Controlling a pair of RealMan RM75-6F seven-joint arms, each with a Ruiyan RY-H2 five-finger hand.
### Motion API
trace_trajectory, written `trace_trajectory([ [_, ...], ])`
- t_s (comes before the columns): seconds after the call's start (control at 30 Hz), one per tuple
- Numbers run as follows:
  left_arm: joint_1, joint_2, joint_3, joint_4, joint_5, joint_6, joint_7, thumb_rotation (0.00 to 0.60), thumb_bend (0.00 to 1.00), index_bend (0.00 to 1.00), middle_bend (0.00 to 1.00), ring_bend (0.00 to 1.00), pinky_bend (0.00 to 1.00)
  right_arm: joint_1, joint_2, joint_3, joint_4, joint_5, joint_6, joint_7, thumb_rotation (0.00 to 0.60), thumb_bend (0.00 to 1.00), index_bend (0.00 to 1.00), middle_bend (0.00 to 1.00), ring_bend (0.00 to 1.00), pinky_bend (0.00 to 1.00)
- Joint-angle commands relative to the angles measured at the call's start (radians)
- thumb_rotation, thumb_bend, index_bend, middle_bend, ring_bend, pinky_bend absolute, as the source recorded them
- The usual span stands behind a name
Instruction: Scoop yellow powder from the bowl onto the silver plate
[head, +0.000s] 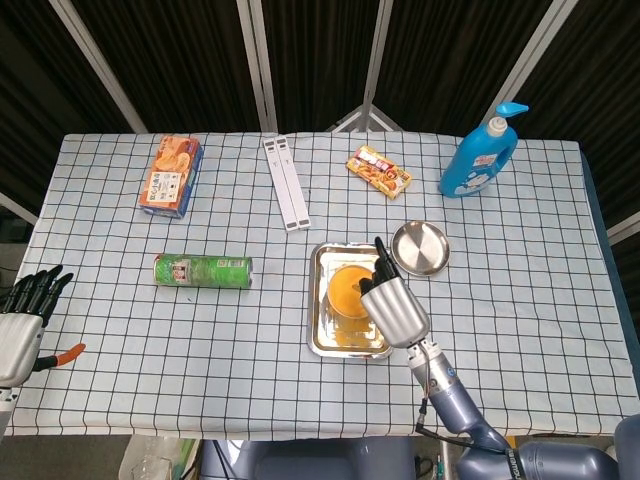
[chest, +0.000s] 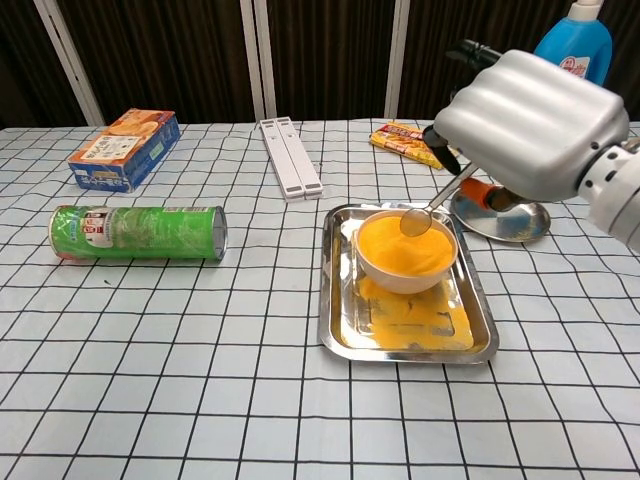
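A white bowl (chest: 405, 256) full of yellow powder stands in a rectangular metal tray (chest: 340, 330), also visible from the head as the bowl (head: 346, 291) in the tray (head: 322, 340). My right hand (chest: 530, 122) (head: 395, 309) grips a metal spoon (chest: 418, 219), whose bowl hangs just above the powder's far rim. The round silver plate (chest: 505, 226) (head: 420, 247) lies right of the tray, partly behind the hand. My left hand (head: 22, 318) is at the table's left edge, fingers spread, holding nothing.
A green chip can (chest: 138, 232) lies on its side at left. A blue-orange snack box (chest: 125, 135), a white bar (chest: 291, 157), a snack packet (chest: 400, 138) and a blue bottle (chest: 573, 45) stand along the back. Yellow powder is spilled in the tray's front.
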Motion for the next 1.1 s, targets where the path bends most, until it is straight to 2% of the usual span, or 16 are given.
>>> trace_trajectory([
  [0.03, 0.000, 0.000, 0.000, 0.000, 0.001, 0.001, 0.000, 0.600, 0.00, 0.00, 0.00, 0.00, 0.00, -0.016, 0.005, 0.006, -0.028, 0.019, 0.007, 0.023, 0.600, 0.61, 0.67, 0.65, 0.34, 0.00],
  [0.27, 0.001, 0.001, 0.000, -0.002, -0.002, -0.001, -0.002, 0.600, 0.00, 0.00, 0.00, 0.00, 0.00, -0.053, 0.001, 0.029, -0.090, 0.085, 0.033, 0.097, 0.600, 0.61, 0.67, 0.65, 0.34, 0.00],
  [0.5, 0.002, 0.003, 0.001, -0.003, -0.002, 0.000, -0.002, 0.600, 0.00, 0.00, 0.00, 0.00, 0.00, -0.059, 0.043, 0.139, -0.068, 0.209, 0.043, 0.190, 0.600, 0.61, 0.67, 0.65, 0.34, 0.00],
  [0.73, 0.002, 0.002, 0.000, -0.004, -0.005, -0.002, -0.004, 0.600, 0.00, 0.00, 0.00, 0.00, 0.00, -0.045, 0.056, 0.199, -0.012, 0.301, 0.017, 0.245, 0.600, 0.61, 0.67, 0.65, 0.34, 0.00],
  [0.9, 0.001, 0.003, -0.001, -0.005, -0.005, -0.002, -0.008, 0.600, 0.00, 0.00, 0.00, 0.00, 0.00, -0.033, 0.045, 0.230, 0.066, 0.402, -0.024, 0.288, 0.600, 0.61, 0.67, 0.65, 0.34, 0.00],
  [1.03, 0.000, 0.004, 0.000, -0.007, -0.003, -0.005, -0.011, 0.600, 0.00, 0.00, 0.00, 0.00, 0.00, -0.014, 0.009, 0.231, 0.193, 0.462, -0.077, 0.337, 0.600, 0.61, 0.67, 0.65, 0.34, 0.00],
  [1.1, 0.000, 0.004, -0.001, -0.007, -0.004, -0.003, -0.011, 0.600, 0.00, 0.00, 0.00, 0.00, 0.00, -0.001, -0.020, 0.226, 0.293, 0.488, -0.117, 0.369, 0.600, 0.61, 0.67, 0.65, 0.34, 0.00],
])
